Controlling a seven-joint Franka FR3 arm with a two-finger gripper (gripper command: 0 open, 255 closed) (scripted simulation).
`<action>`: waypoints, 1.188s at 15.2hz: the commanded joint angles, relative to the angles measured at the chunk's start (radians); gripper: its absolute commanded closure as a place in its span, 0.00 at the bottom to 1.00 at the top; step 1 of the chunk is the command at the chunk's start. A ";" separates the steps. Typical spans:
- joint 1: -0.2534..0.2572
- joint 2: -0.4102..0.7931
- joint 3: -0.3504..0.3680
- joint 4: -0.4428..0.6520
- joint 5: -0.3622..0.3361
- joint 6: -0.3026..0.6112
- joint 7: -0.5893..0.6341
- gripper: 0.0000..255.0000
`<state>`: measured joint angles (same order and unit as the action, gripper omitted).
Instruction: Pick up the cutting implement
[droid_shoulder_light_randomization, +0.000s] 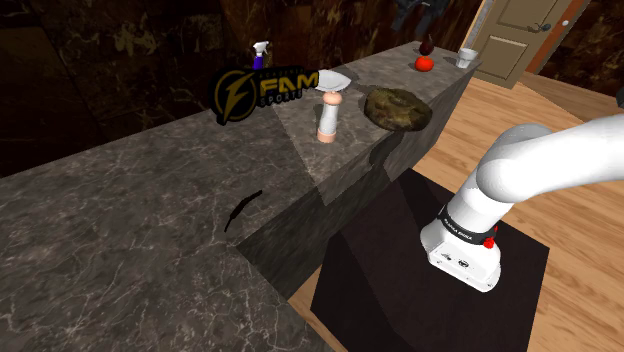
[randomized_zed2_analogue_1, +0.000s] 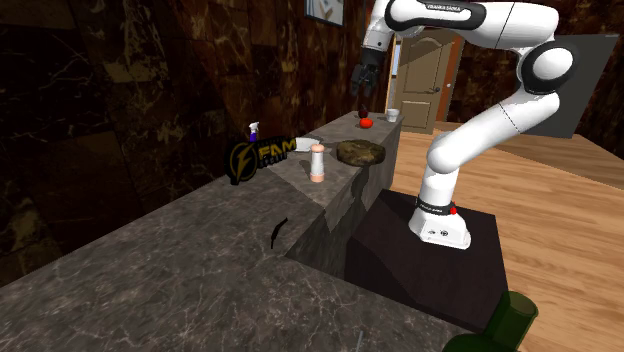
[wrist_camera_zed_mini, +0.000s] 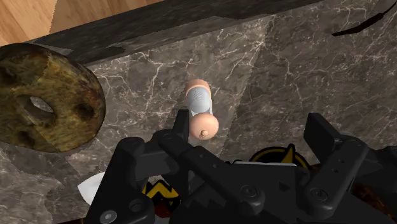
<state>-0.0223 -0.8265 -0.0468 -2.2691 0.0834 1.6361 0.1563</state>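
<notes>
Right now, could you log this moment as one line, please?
gripper open, high above counter | thin black implement flat on counter, apart from gripper | not grasped

thin black implement (droid_shoulder_light_randomization: 243, 208) too small to tell blade from handle, green bottle (randomized_zed2_analogue_1: 508, 322) cut off by bottom edge

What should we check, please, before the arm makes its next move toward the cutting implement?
1. Target located: a thin black curved implement lies flat on the marble counter. Ok.
2. Gripper open and holding nothing. Ok.
3. Gripper above the target. Not ok: it hangs high, looking down on the pink-and-white shaker, with the implement well off to one side.
4. Space around the implement free of neighbours. Ok: the shaker and the brown ring-shaped object sit well away from it.
5. Which end is the handle. Cannot tell.
</notes>
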 joint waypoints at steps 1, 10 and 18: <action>0.000 0.000 0.000 0.000 0.000 0.000 0.000 0.00; -0.010 -0.015 0.228 -0.185 0.112 0.153 0.327 0.00; -0.020 0.103 0.452 -0.240 0.213 0.314 0.621 0.00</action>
<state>-0.0370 -0.7498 0.3761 -2.5082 0.2863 1.9238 0.7390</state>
